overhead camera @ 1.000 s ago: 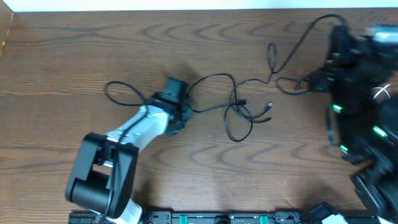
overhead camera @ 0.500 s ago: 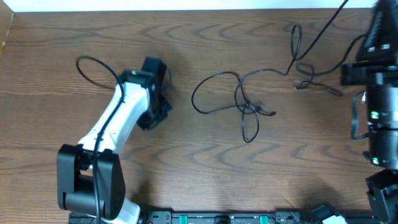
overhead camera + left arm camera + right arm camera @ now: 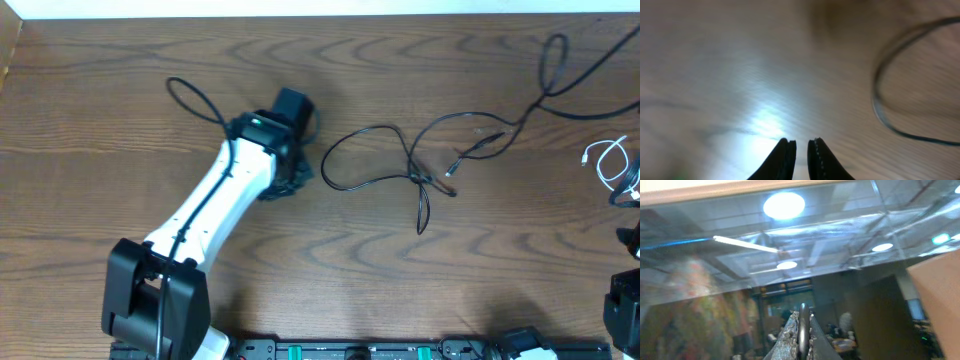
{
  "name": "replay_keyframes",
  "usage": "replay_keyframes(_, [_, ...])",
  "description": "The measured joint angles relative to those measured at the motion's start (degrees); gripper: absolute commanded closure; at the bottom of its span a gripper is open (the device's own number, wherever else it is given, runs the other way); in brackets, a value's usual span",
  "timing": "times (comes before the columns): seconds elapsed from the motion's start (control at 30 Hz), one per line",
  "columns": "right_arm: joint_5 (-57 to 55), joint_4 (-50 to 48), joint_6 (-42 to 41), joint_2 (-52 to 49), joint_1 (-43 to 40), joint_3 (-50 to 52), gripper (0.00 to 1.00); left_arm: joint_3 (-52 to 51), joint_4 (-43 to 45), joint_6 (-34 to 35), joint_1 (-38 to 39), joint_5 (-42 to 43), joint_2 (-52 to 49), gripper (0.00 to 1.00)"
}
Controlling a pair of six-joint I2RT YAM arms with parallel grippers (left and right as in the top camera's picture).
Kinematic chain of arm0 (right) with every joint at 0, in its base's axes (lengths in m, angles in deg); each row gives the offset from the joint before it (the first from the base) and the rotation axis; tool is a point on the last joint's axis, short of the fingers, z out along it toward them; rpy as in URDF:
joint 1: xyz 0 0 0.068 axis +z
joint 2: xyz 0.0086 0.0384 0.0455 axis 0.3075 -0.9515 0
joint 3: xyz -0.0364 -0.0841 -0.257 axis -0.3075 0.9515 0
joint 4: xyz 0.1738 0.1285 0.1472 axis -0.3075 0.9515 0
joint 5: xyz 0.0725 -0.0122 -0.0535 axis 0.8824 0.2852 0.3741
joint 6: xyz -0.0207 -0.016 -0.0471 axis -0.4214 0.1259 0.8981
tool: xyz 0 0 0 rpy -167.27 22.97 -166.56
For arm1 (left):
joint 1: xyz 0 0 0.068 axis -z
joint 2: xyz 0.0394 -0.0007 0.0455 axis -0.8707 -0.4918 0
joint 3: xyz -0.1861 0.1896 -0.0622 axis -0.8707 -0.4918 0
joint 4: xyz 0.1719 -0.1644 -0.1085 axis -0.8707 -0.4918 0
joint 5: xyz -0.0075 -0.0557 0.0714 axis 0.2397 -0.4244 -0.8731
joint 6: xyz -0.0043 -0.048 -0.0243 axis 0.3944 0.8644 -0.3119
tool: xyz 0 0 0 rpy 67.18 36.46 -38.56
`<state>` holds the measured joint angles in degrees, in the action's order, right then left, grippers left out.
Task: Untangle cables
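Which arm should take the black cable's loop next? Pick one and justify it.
Left. The left gripper hovers over the table, empty, beside a loop of the black cable; the right gripper points at the ceiling, away from the tangle.

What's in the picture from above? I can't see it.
A thin black cable lies in loose loops on a wooden table. The left gripper sits just left of it; a white cable shows at the right edge.

Thin black cable [image 3: 416, 178] lies looped and knotted centrally; white cable [image 3: 600, 152] coils far right.
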<state>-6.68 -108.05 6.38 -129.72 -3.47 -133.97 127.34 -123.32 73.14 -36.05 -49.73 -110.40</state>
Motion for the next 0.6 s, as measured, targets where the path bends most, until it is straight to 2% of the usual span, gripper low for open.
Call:
replay_keyframes(0.13, [-1.36,1.14,-0.26,-0.57,-0.94,-0.02,0.99,-0.04,5.81,1.2,4.22,0.07,0.0,0.44])
replay_keyframes(0.27, [-1.79,2.8,-0.44,-1.16,-1.05,0.0,0.99,-0.09,13.44,2.93,7.23,0.0,-0.15,0.29])
replay_keyframes(0.37, [-1.86,3.26,-0.68,-1.44,-1.05,0.0,0.99,-0.09,18.32,3.37,8.33,0.57,-0.52,0.26])
replay_keyframes(0.6, [-1.86,3.85,-1.18,-1.29,-1.05,0.0,0.99,-0.09,20.92,4.02,8.66,4.9,-3.82,0.21])
